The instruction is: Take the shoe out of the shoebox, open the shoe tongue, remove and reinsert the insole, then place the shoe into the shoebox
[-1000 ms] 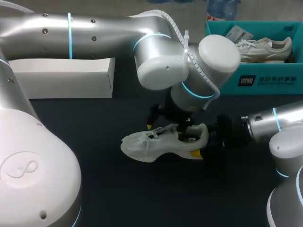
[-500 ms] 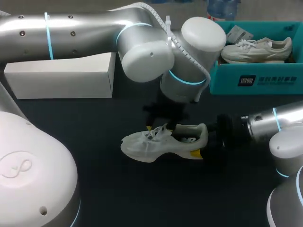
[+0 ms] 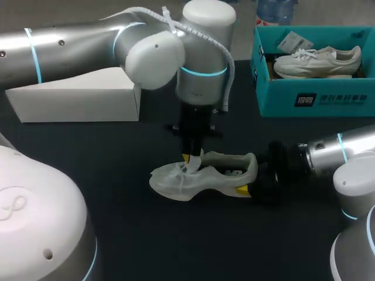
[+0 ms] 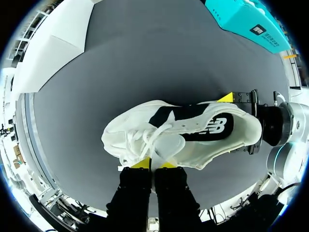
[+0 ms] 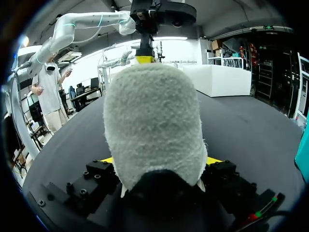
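Head view: shoe [image 3: 202,174] lies on the worktop [image 3: 176,234], shoebox [image 3: 310,96] at two o'clock. Left wrist view: left fingers [image 4: 153,163], nearly together, pinch the tongue [image 4: 166,145], seemingly the tongue-opening step; next, peel it back. Side logo [image 4: 216,126] visible. Right wrist view: right fingers [image 5: 160,162] clamp the heel [image 5: 152,121].

We take this for a robot lab's test bench: our silver left arm [image 3: 76,41] and right arm [image 3: 340,149] hang over a dark table [image 3: 176,246] laid out with a teal shoebox [image 3: 281,99], a white box [image 3: 76,99] and a white shoe [image 3: 202,175].
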Available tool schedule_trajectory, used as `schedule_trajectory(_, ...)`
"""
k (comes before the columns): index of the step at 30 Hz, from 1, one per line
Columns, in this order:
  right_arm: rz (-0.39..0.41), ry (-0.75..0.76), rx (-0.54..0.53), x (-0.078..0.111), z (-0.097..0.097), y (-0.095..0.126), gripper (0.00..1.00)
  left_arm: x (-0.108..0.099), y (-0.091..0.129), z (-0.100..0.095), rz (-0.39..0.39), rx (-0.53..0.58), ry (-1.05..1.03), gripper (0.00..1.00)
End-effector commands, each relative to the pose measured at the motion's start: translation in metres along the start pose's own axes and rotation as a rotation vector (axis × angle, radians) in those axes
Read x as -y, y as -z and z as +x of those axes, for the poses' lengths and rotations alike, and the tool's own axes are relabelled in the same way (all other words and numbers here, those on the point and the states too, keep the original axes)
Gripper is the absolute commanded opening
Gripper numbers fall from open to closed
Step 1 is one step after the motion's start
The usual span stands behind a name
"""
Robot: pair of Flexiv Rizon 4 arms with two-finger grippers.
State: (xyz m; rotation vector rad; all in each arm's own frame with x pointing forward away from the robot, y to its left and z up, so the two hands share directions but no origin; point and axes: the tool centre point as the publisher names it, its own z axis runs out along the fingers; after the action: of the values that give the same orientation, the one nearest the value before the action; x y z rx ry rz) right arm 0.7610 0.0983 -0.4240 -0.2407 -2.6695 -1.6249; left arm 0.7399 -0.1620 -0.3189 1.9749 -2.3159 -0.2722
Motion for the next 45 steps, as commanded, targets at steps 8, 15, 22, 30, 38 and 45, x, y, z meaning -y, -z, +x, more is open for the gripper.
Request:
schedule_trajectory(8, 0.004, 0.0, 0.0, -0.001, 0.0, -0.001, 0.0, -0.009, 0.0, -0.044, -0.004, -0.242, 0.009, 0.0)
schedule_trajectory(15, 0.004, 0.0, 0.0, -0.001, 0.0, -0.001, 0.0, -0.011, -0.02, -0.063, -0.03, -0.2, 0.055, 0.0)
schedule_trajectory(22, 0.004, 0.0, 0.0, -0.001, 0.0, -0.001, 0.0, -0.006, -0.04, -0.074, -0.042, -0.152, 0.12, 0.47)
schedule_trajectory(30, 0.004, 0.0, 0.0, -0.001, 0.0, -0.001, 0.0, -0.005, -0.049, -0.078, -0.062, -0.129, 0.144, 1.0)
schedule_trajectory(38, 0.004, 0.0, 0.0, -0.001, 0.0, -0.001, 0.0, -0.007, -0.056, -0.081, -0.07, -0.09, 0.16, 1.0)
schedule_trajectory(45, 0.004, 0.0, 0.0, -0.001, 0.0, -0.001, 0.0, -0.008, -0.06, -0.084, -0.083, -0.091, 0.185, 1.0)
